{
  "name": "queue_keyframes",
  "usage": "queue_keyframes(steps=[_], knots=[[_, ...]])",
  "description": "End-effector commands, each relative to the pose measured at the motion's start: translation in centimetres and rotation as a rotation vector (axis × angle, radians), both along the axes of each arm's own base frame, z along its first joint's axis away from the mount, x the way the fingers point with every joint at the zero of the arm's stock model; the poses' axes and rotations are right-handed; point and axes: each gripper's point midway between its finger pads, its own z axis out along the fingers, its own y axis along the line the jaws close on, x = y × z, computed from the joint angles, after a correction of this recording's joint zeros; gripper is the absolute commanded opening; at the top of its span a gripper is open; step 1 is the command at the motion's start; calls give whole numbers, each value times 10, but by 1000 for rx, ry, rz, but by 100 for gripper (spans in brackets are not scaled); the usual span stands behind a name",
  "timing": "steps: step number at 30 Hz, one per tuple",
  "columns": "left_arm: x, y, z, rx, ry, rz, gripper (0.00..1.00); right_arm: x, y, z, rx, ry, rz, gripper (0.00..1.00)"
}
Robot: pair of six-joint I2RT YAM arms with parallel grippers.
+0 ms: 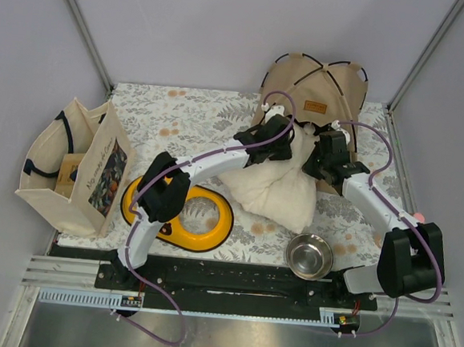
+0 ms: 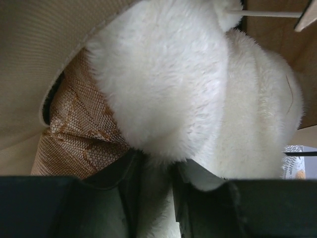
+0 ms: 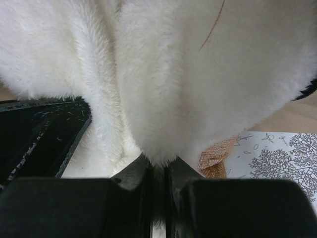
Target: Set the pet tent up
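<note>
Tan pet tent [image 1: 323,88] standing at the desk's [image 1: 188,114] far right corner, white cushion [image 1: 275,189] lying at its mouth, my right tool [image 1: 320,152] pinched shut on the cushion's fur, my left tool [image 1: 289,143] slightly parted around fur, grip unclear, tote bag [image 1: 47,167] at left holding a tan packet.

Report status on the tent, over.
Right gripper pinching white fluffy cushion; left gripper parted around its fur. Tan canvas pet tent standing. Cushion mostly outside.

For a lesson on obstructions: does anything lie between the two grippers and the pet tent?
Yes: the white cushion lies at the mouth of the pet tent, between it and both the left gripper and the right gripper.
</note>
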Motion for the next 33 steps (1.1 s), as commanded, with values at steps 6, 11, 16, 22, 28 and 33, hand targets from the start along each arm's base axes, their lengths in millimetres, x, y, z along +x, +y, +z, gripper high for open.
queue_keyframes(steps=[6,11,16,22,28,33], knots=[[-29,-8,0,-73,52,-64,53,37,36,92,123,-310,141,0],[-30,-6,-2,-64,45,-77,51,43,24,123,104,-413,86,0],[-29,-13,3,-78,15,-114,57,56,-21,104,-34,-366,-126,6],[-32,-7,32,-102,-32,-128,80,44,-45,79,-59,-243,-192,43],[-42,10,65,-115,-69,-110,99,8,-61,109,-92,-237,-208,80],[-51,19,75,-109,-53,-117,99,-25,-71,115,-129,-195,-193,94]])
